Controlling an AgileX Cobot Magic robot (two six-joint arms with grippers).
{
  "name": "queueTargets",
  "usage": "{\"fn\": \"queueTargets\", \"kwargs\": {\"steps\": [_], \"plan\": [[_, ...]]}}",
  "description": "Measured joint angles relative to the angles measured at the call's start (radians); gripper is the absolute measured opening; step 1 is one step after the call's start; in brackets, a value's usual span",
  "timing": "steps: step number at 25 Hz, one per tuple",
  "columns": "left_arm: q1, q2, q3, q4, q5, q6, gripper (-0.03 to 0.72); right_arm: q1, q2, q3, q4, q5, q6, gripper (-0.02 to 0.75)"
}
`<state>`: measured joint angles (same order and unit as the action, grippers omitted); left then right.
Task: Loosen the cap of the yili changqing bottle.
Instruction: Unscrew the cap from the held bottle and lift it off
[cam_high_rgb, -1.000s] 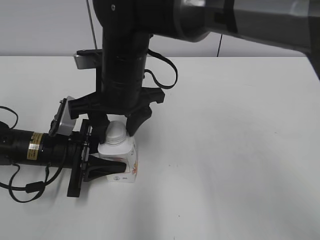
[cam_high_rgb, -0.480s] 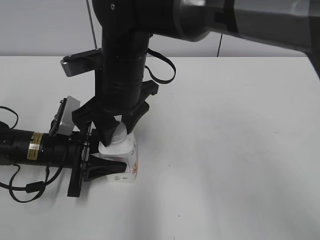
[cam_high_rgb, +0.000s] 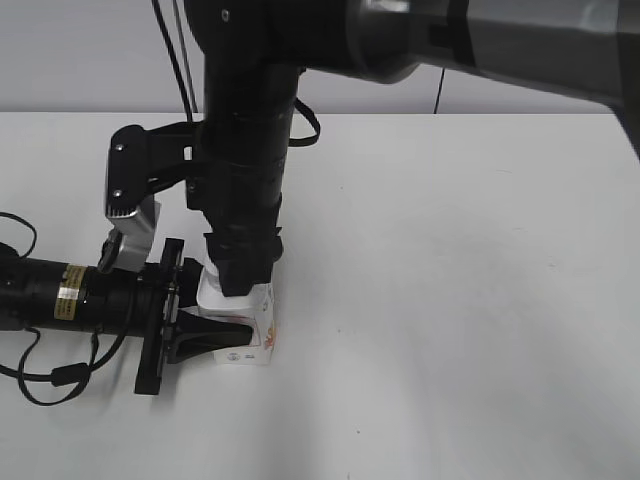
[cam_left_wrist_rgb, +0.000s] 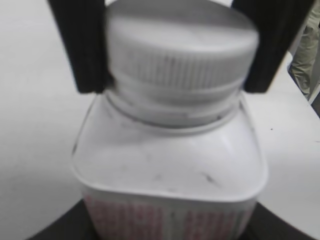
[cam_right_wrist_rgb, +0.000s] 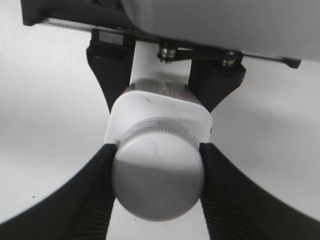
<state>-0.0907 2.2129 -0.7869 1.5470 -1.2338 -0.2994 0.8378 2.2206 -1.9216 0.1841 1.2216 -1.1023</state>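
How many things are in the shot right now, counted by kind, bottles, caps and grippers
Bottles: 1, the yili changqing bottle, standing on the table.
Caps: 1, the cap, on the bottle's neck.
Grippers: 2, the left gripper closed on the bottle's body, the right gripper closed on the cap.
Total: 4.

A: What is seen of the arms?
B: Matte black casings are seen, with a grey upper link on the right arm (cam_high_rgb: 500, 40). A yellow label is borne by the left arm (cam_high_rgb: 60, 298), and black cables are looped beside it.
A: And the hands?
B: Smooth black fingers (cam_right_wrist_rgb: 95, 200) are shown.
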Motion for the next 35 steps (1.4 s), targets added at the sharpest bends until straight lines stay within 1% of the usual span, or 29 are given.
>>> {"fn": "queueTargets", "kwargs": {"steps": [5, 14, 20, 26, 35], "plan": [[0.0, 0.0, 0.0, 0.0, 0.0, 0.0, 0.323, 0.0, 0.0, 0.0, 0.0, -0.001, -0.052, 0.396], [0.0, 0.0, 0.0, 0.0, 0.0, 0.001, 0.323, 0.0, 0.0, 0.0, 0.0, -0.002, -0.063, 0.396], [0.0, 0.0, 0.0, 0.002, 0.0, 0.002, 0.323, 0.0, 0.0, 0.0, 0.0, -0.002, -0.185, 0.396], [0.0, 0.0, 0.0, 0.004, 0.001, 0.003, 0.323, 0.0, 0.0, -0.003, -0.001, -0.002, -0.198, 0.396], [0.0, -0.005, -0.004, -0.004, -0.027, -0.001, 0.323, 0.0, 0.002, -0.07, -0.004, 0.037, -0.208, 0.392]]}}
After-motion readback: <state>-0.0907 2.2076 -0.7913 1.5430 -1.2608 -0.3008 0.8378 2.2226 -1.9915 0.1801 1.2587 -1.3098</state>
